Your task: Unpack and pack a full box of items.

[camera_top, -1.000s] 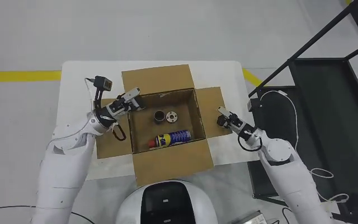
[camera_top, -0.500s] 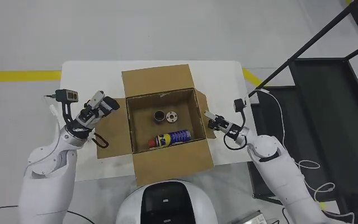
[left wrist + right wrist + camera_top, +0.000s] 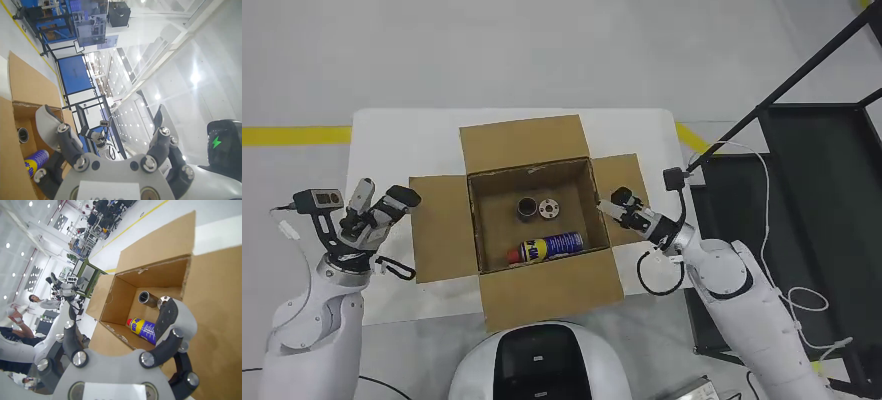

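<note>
Cardboard box sits open mid-table, all four flaps folded out. Inside are a spray can lying on its side by the near wall, a dark metal tube and a small flange just beside it, toward the far half.

Change: a second ago the left gripper was up against the box's left wall. It has now pulled well out to the left, past the outer edge of the left flap, at the table's left side. Jaws spread, nothing between them; the left wrist view confirms the wide gap. The right gripper went the other way, from the outer end of the right flap inward. It now hangs over that flap close to the box's right wall, jaws spread wide and empty, with the wrist camera looking down into the box at all three items.

Meaning: nothing lifted out yet, contents unmoved. Likely the left arm is clearing space and the right is lining up for a pick. The can looks the easiest reach, being the nearest item and lying flat. The right wall and flap edge are a snag risk on the way in.
</note>
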{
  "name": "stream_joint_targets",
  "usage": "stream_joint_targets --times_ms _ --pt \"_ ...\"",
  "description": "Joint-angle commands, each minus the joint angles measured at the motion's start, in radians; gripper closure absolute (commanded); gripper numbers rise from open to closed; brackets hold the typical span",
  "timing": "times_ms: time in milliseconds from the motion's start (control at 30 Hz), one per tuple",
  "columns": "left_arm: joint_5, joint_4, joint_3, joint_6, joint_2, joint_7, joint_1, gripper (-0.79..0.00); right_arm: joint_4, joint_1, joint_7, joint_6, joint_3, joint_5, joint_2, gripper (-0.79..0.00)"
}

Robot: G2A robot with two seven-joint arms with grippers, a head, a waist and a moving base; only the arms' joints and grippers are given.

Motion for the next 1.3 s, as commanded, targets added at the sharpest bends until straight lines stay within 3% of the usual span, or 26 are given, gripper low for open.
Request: stream_joint_targets --times_ms 0,133,233,733,867,1033,1267 --pt "-0.010 -0.014 -0.009 -0.031 -0.001 0.019 0.019 -0.785 -0.034 0.005 -0.011 -0.004 -0.022 -0.067 -0.002 -0.785" --pt "-0.008 -0.019 -0.013 -0.041 -0.001 0.024 0.026 -0.785 -0.058 0.045 -0.039 0.008 -0.090 -0.242 -0.010 -0.785" --pt "-0.008 -0.019 -0.013 -0.041 -0.001 0.024 0.026 -0.785 -0.069 0.069 -0.082 0.072 -0.138 -0.377 -0.017 -0.785" --pt "-0.008 -0.019 -0.013 -0.041 -0.001 0.024 0.026 -0.785 -0.071 0.080 -0.091 0.081 -0.144 -0.389 -0.019 -0.785" --pt "-0.008 -0.019 -0.013 -0.041 -0.001 0.024 0.026 -0.785 -0.039 0.192 0.012 0.105 -0.215 -0.531 -0.026 -0.785" --pt "-0.008 -0.019 -0.013 -0.041 -0.001 0.024 0.026 -0.785 0.038 0.371 0.154 0.125 -0.384 -0.630 -0.056 -0.785" --pt "-0.008 -0.019 -0.013 -0.041 -0.001 0.024 0.026 -0.785 0.167 0.514 0.195 0.242 -0.544 -0.717 -0.106 -0.785"
